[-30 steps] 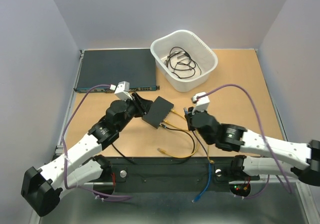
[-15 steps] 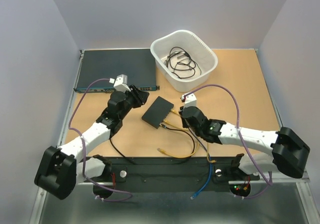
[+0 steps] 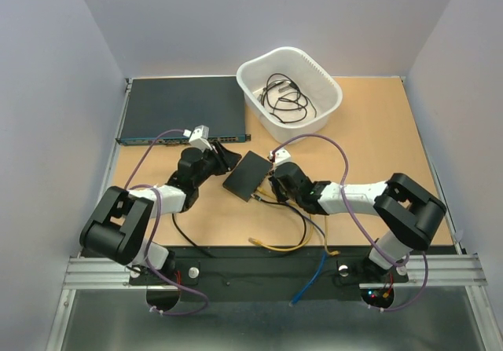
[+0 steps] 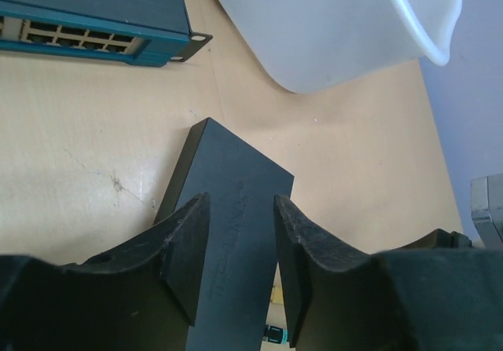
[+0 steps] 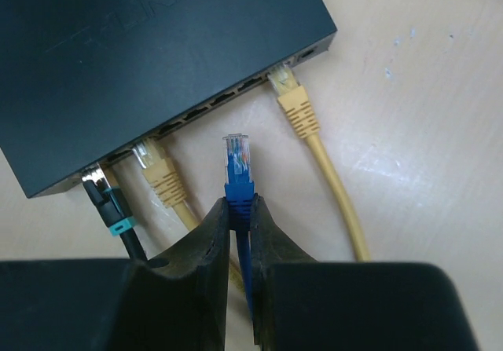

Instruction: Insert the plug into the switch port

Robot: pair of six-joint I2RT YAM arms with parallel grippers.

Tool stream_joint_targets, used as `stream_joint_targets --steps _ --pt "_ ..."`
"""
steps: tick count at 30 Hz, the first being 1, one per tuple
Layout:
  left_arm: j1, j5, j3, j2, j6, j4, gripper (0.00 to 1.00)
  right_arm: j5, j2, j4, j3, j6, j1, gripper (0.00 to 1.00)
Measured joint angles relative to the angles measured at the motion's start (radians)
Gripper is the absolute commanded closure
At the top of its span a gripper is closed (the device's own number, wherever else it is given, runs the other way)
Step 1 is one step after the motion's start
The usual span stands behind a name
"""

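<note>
The small black switch box (image 3: 248,176) lies flat mid-table. Its near edge carries the row of ports (image 5: 212,104), with two yellow plugs and a black-and-teal plug in them. My right gripper (image 5: 240,210) is shut on the blue plug (image 5: 238,162). The plug's clear tip points at the free sockets between the yellow plugs, a short way off. In the top view the right gripper (image 3: 275,184) is at the box's right edge. My left gripper (image 4: 236,241) is open, its jaws spread over the box top (image 4: 236,210); it also shows in the top view (image 3: 224,159).
A wide dark rack unit (image 3: 182,109) lies at the back left. A white tub (image 3: 289,92) with black cables stands behind the box. Yellow cables (image 3: 287,233) loop toward the front edge. The blue cable (image 3: 310,276) hangs over the front rail.
My right gripper has moved left with the blue plug, up to the box's port edge. My left arm has folded lower while its gripper stays at the box's left end.
</note>
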Motion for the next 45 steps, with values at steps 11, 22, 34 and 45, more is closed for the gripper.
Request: stream_joint_targets --steps 11,22,34,45 --pt "0.000 0.017 -0.062 0.084 -0.068 0.169 0.09 -0.034 0.040 0.040 0.021 0.000 0.000 1.00" --pt "0.000 0.009 -0.061 0.122 -0.059 0.176 0.09 -0.039 0.040 0.043 0.021 0.000 0.000 1.00" --pt "0.000 0.048 -0.047 0.195 -0.043 0.199 0.14 -0.066 0.083 0.040 0.055 -0.002 0.000 1.00" --pt "-0.013 0.070 0.015 0.294 -0.017 0.213 0.16 -0.079 0.097 0.034 0.072 -0.007 0.000 1.00"
